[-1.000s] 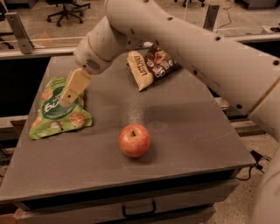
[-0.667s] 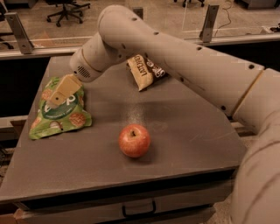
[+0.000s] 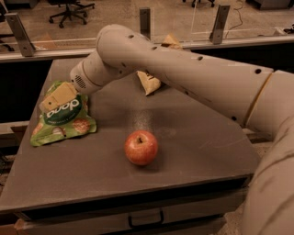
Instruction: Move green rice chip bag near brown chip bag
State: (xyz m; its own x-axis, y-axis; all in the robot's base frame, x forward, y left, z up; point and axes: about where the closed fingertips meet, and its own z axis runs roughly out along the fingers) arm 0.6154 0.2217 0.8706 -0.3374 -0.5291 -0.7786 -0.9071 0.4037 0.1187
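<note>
grey table, chairs beyond. green rice chip bag flat at left, well apart from brown chip bag far centre, behind arm. gripper over its far end; we cannot tell its grip. whole carry left to do.

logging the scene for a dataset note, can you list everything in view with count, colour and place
green rice chip bag: 1, bright green, flat on the table, left of view
brown chip bag: 1, only a cream part shows, far side of the table, mostly hidden behind the arm
apple: 1, red, front middle of the table
table: 1, grey, fills the centre of view
office chairs: at least 2, dark, on the floor, top left and top centre
posts: 3, metal, along the rail behind the table
arm: 1, off-white, reaching in from the right across the table
end effector: 1, tan, over the green bag's upper end
</note>
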